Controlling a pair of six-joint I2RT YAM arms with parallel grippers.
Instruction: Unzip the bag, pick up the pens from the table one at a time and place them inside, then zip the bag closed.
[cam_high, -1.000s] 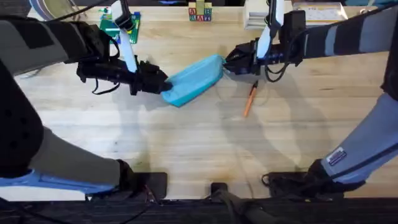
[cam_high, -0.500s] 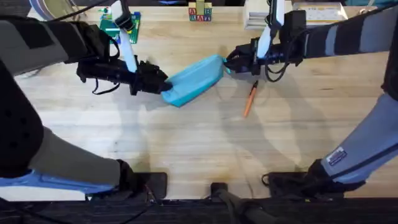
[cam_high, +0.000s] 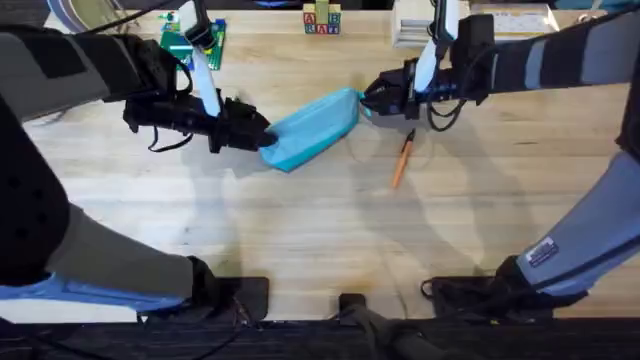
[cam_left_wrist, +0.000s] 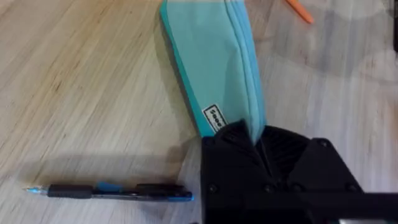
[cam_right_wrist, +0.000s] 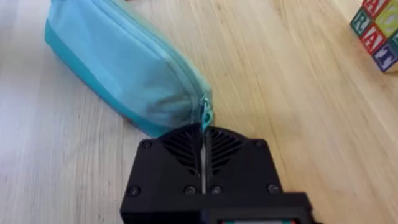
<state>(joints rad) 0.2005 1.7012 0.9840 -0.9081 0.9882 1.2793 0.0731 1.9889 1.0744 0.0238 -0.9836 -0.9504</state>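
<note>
On grainy planks, soft oval bag

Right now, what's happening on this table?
Two robot arms are working on a light blue bag lying zipped shut on the table. The left gripper pinches the bag's near-left end, holding it steady. The right gripper has its jaws shut on the zipper pull at the opposite end. Both pens are out on the wood: the orange pen lies right of the bag, the dark pen beside the left gripper.
</note>
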